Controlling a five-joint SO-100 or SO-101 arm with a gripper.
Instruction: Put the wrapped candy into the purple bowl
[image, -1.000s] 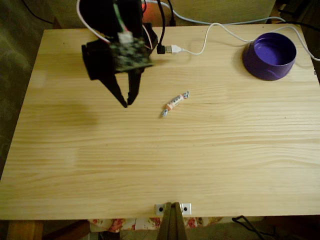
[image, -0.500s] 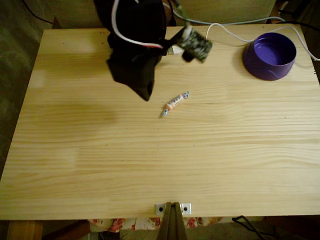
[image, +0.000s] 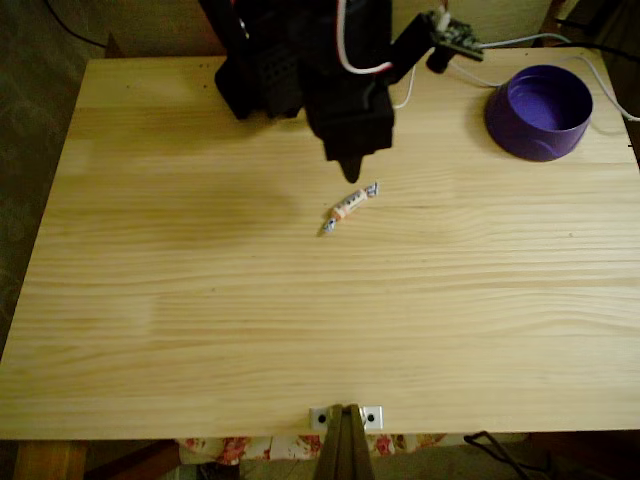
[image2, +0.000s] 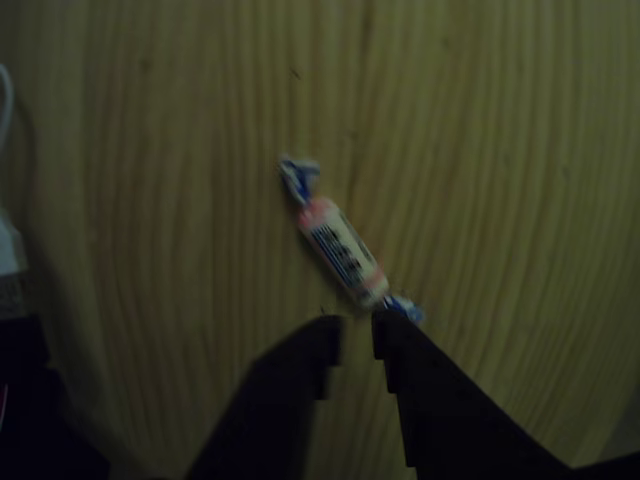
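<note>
1. Hovering above the wooden table (image: 200, 330) with nothing held: gripper (image: 352, 176) seen in the fixed view as a dark wedge pointing down toward the near edge, fingertips drawn almost together.
2. Showing only a narrow slit between the two black fingers in the other view, gripper (image2: 357, 335) entering from the bottom edge, so nearly closed and gripping nothing.
3. Lying just beyond those tips: the wrapped candy (image: 350, 207), flat on the bare wood, its upper twisted end just below the tips in the fixed view, clear of cable and bowl.
4. Running on a diagonal in the fixed view, from upper right to lower left; in the other view the wrapped candy (image2: 341, 250) slants from upper left down to lower right, with its lower twisted end almost at the tip of the right-hand finger.
5. Judging from that: long axis skewed to the finger slit rather than square across it, so probably calling for a wider opening, a short reach forward over the body of the sweet, and perhaps a wrist turn before closing.
6. Sitting well apart, at the far right corner of the fixed view: the purple bowl (image: 575, 129), upright and apparently empty, well beyond the candy from the gripper.
</note>
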